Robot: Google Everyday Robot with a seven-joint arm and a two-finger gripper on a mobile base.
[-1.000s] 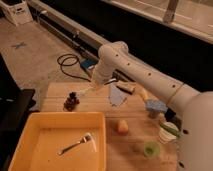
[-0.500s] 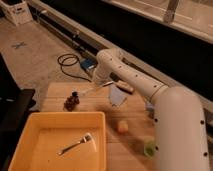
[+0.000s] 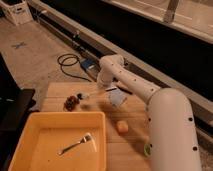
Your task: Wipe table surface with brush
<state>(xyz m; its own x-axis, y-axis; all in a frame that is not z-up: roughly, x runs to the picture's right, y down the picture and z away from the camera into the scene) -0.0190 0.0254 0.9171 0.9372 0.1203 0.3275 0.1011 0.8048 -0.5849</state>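
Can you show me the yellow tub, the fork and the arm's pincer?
yellow tub (image 3: 65, 116): camera view, its far rim.
fork (image 3: 75, 145): camera view, mid-handle, inside the yellow tub.
pincer (image 3: 100, 87): camera view, between its shut fingertips, above the far side of the table (image 3: 125, 155).

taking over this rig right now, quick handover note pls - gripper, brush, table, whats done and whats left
gripper: shut, low over the far middle part of the table surface, apparently clamped on the white handle of the brush.
brush: dark head just above the wood near the far left corner, just beyond the yellow tub, which holds a fork.
Done: brush looks grasped, head just above the table.
Left: the wiping strokes; nothing shows how much has been wiped.
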